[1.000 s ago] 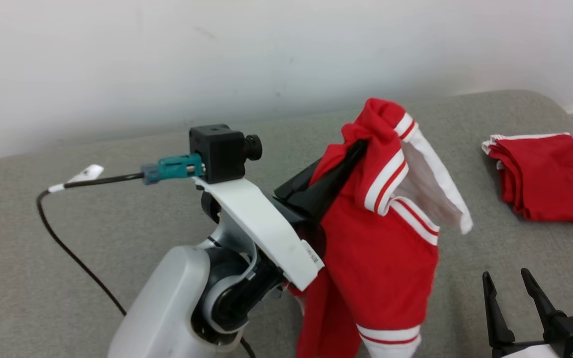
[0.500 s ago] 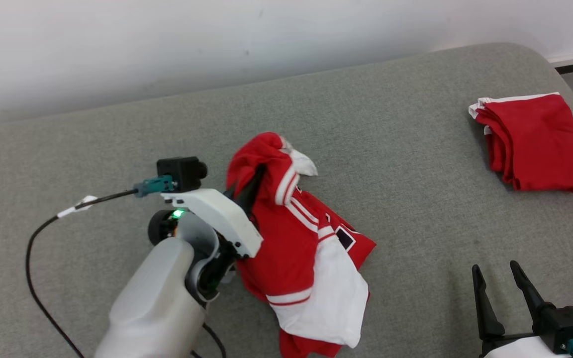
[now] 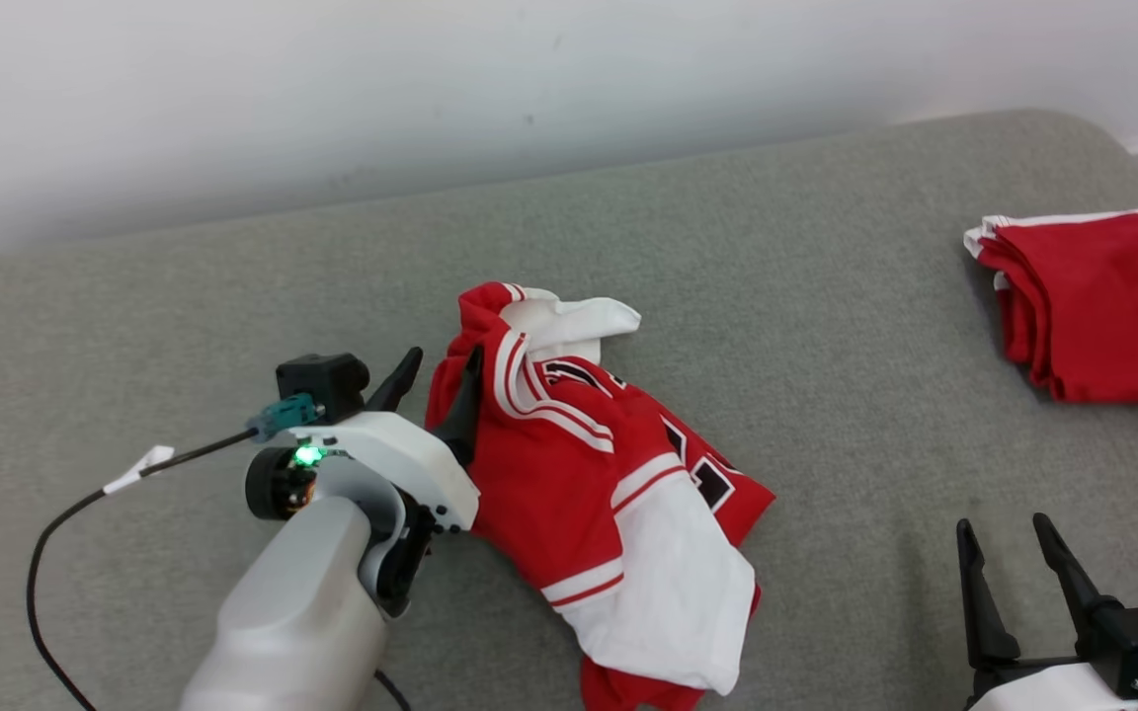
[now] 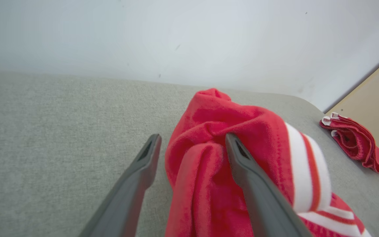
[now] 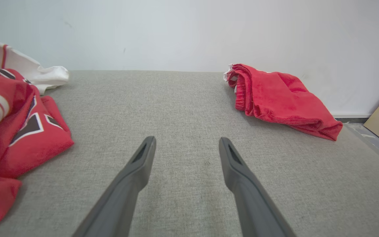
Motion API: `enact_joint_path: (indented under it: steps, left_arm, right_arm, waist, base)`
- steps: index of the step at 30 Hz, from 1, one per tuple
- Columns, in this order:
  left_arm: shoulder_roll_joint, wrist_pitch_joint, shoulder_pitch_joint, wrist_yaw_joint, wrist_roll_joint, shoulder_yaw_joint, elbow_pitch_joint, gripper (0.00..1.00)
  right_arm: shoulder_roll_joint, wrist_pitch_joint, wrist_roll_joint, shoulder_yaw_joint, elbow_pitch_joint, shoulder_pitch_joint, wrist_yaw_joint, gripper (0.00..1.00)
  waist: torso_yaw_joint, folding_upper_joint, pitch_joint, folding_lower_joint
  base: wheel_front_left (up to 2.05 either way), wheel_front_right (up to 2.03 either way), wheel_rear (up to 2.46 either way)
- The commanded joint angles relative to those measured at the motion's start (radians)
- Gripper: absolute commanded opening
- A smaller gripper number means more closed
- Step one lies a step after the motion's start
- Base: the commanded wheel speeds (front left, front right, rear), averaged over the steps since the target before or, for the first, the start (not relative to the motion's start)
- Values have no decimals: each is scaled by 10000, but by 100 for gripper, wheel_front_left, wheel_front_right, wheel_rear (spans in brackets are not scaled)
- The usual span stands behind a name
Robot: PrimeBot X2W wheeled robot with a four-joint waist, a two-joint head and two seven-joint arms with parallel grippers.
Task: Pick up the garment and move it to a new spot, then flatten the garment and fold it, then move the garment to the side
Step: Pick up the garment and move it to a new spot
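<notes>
as left fingers (image 3: 397, 381) gape, forearm (image 3: 292, 612) angles forward.

Robot bodywork, left arm and both end pieces

Pale grey forearm (image 3: 283, 612); white wrist housing (image 3: 401, 459) with green light (image 3: 308, 455); black cube camera (image 3: 322, 375); teal connector (image 3: 283, 413); black cable (image 3: 45, 553) bearing white tag (image 3: 137, 468); left gripper (image 3: 444, 357) and right gripper (image 3: 1002, 523), each two long dark tapered fingers.

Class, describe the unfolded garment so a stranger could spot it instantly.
On the grey padded surface, two red cloth items lie. The garment is the crumpled heap mid-surface, by the left gripper. Unlike the folded pile at the right, it shows white panels and black markings.
</notes>
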Motion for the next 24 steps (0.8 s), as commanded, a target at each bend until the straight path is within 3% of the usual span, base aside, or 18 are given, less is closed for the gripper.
enact_joint_path:
  steps: [1,14,24]
  left_arm:
    - [16,-99,-10,12,206,35,-66,100]
    - [106,-181,3420,1057,2105,1304,-4302,100]
    - [8,-183,6579,1471,3361,2373,-6697,100]
  right_arm:
    - [-28,-27,-110,-96,-68,70,-26,100]
    - [-167,-14,-388,-894,-766,973,-26,100]
    - [-184,-14,-463,-996,-762,1481,-26,100]
  waist:
    - [182,-1,-203,0]
    - [1254,-1,-1529,0]
    - [2009,-1,-2012,0]
  base:
    - [0,0,0]
    - [0,0,0]
    - [0,0,0]
